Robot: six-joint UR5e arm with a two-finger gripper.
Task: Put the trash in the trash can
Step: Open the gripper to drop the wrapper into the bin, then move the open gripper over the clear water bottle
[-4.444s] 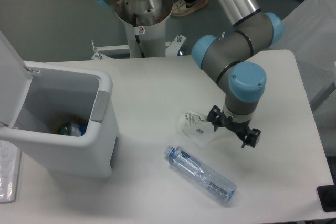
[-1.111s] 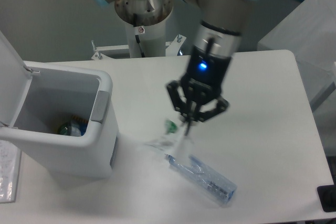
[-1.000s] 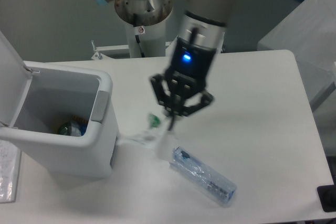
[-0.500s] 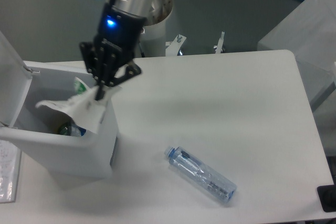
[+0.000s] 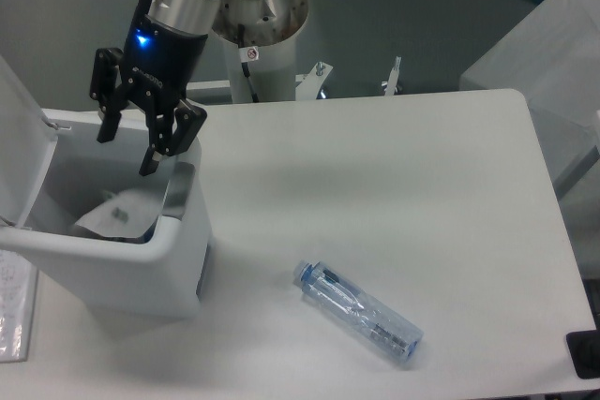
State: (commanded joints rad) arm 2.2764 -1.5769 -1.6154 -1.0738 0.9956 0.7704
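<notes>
Released half a second ago, the crinkled whitish plastic wrapper [image 5: 120,214] now lies inside the boxy white lidded trash can [image 5: 178,259] at left, under the spread-open gripper [image 5: 127,150], leaving the bluish clear plastic bottle [image 5: 358,313] on the white worktop [image 5: 394,185] at lower centre.

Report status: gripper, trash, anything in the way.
Gripper jaws open above the trash can. Wrapper inside the can. Bottle lying on the table. Nothing blocking it.
</notes>
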